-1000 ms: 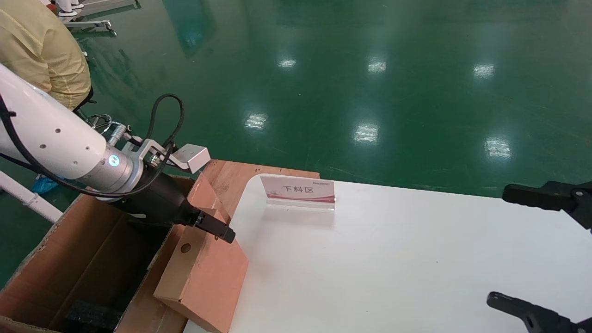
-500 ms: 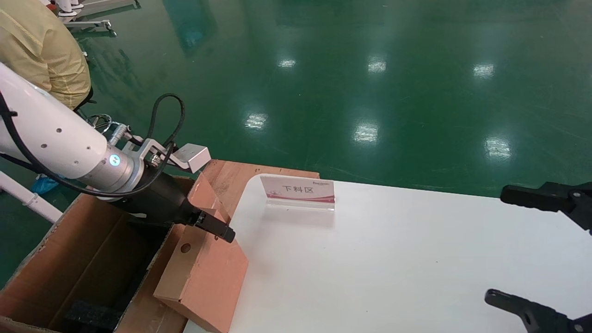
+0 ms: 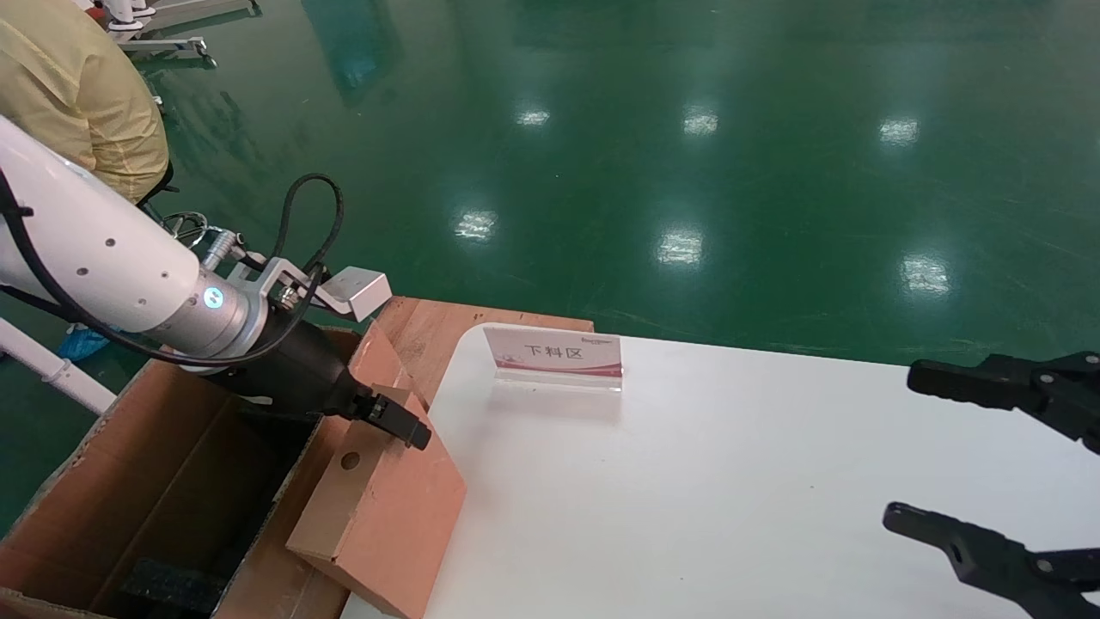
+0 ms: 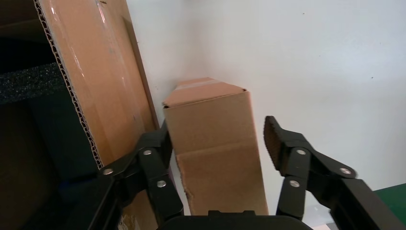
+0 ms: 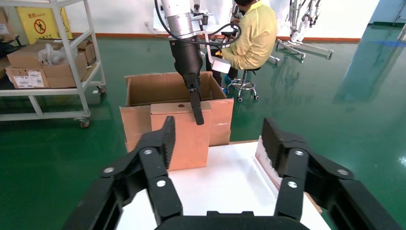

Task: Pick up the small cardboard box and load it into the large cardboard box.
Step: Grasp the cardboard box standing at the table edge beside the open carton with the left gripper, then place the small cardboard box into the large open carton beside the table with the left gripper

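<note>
The flat, slim brown small cardboard box (image 3: 378,507) stands on its narrow edge at the left end of the white counter (image 3: 730,481), leaning against the wall of the long, deep brown corrugated large cardboard box (image 3: 146,481), its round hole facing up and toward the robot. The left gripper (image 4: 215,143) sits over the top edge of the slim box with jaws spread wide. In the left wrist view one jaw lies along the box's side next to the carton, while the other stands clear on the counter side, so nothing is clamped.

To grip well, I judge the jaws should close squarely across the thin dimension, centred on the top edge, firm enough that the tall box does not swing when lifted. Then raise it clear of the carton's rim before moving sideways and lowering it inside.

The right gripper (image 3: 988,468) hovers over the counter's right side, jaws wide and empty.
</note>
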Tool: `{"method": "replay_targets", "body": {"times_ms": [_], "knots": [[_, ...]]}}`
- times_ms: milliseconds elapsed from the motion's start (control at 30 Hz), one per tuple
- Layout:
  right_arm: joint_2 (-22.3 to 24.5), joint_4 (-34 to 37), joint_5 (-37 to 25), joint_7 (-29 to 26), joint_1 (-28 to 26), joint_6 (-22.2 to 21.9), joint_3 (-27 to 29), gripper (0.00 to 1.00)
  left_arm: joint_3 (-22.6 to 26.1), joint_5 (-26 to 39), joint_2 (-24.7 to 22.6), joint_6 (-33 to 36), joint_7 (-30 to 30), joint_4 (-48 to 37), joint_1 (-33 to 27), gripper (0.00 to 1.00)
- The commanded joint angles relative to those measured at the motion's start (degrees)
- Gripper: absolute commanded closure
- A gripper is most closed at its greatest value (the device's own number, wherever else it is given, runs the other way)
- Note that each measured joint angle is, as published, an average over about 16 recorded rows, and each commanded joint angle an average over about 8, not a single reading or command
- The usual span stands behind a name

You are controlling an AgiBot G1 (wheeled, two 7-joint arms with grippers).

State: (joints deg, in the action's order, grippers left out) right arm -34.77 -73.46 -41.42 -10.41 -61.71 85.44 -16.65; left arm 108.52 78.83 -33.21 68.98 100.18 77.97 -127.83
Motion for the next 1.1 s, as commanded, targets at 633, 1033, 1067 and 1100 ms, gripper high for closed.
{"method": "replay_targets", "body": {"times_ms": [633, 1033, 1067, 1100], "knots": [[0.0, 0.0, 0.0, 0.0, 0.0, 0.0, 0.0, 1.00, -1.1, 1.2, 0.6, -2.3, -1.6, -0.8, -1.3, 1.00], [0.0, 0.1, 0.0, 0.0, 0.0, 0.0, -0.1, 1.00, -4.5, 8.5, -1.9, -2.0, -4.2, -0.8, -11.5, 1.00], [0.0, 0.1, 0.0, 0.0, 0.0, 0.0, -0.1, 1.00, -4.7, 9.3, -2.5, -1.2, -4.3, -0.8, -12.7, 1.00], [0.0, 0.1, 0.0, 0.0, 0.0, 0.0, -0.1, 1.00, -4.8, 10.1, -3.0, -0.3, -4.4, -0.9, -14.0, 1.00]]}}
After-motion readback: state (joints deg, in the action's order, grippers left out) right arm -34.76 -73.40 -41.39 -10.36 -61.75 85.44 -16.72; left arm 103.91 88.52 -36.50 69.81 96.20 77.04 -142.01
